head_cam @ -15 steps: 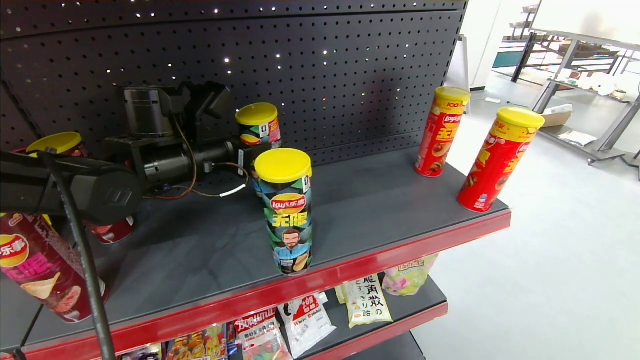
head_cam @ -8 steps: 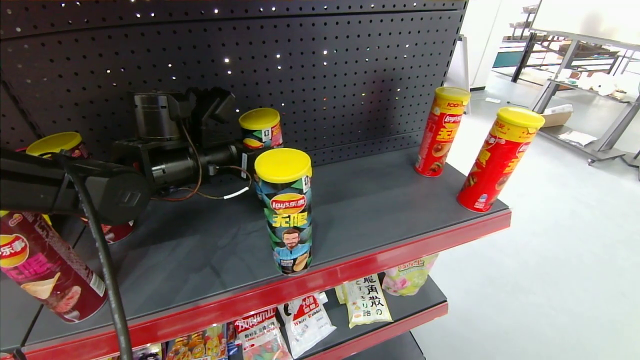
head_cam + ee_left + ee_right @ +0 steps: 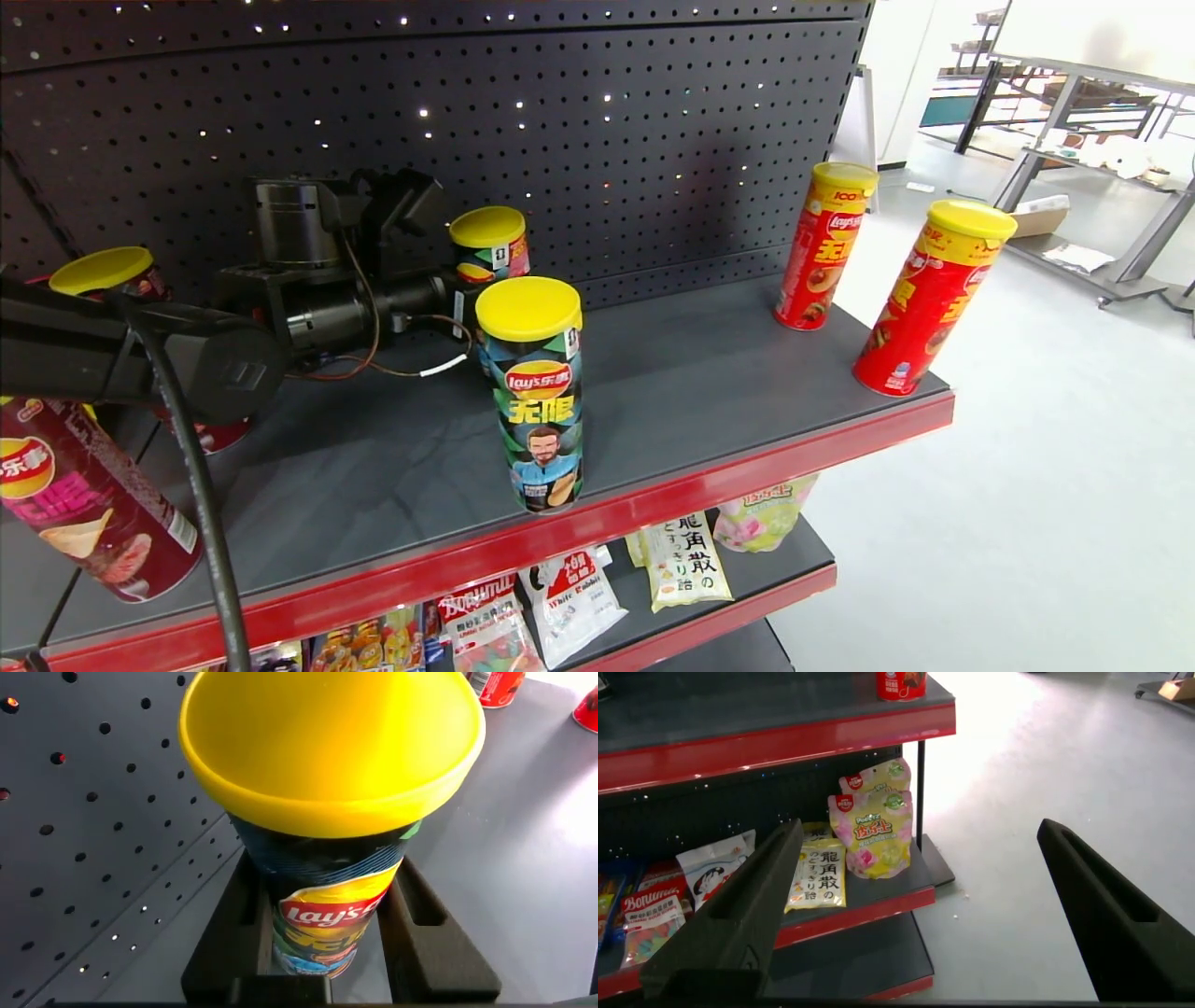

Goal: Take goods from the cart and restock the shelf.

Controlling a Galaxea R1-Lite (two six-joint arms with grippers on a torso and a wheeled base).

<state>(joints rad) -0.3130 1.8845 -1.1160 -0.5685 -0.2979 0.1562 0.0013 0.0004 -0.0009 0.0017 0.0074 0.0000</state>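
Observation:
My left gripper (image 3: 324, 905) is opening around a dark chip can with a yellow lid (image 3: 329, 917); its fingers (image 3: 422, 938) are on both sides of the body. In the head view this can (image 3: 488, 245) is upright at the back of the grey shelf (image 3: 728, 373), close to the pegboard. A matching dark can (image 3: 532, 401) stands in front of it near the red shelf edge and hides the fingertips. My right gripper (image 3: 924, 905) is open with nothing between its fingers, low beside the lower shelves.
Two red cans (image 3: 826, 247) (image 3: 929, 299) stand at the shelf's right end. A maroon can (image 3: 75, 495) stands front left, and another yellow-lidded one (image 3: 103, 268) behind the left arm. Snack bags (image 3: 686, 555) fill the lower shelf. Bare shelf lies between the dark and red cans.
My left arm has carried the dark can a little to the right and slightly lower along the back of the shelf. The other cans have not moved.

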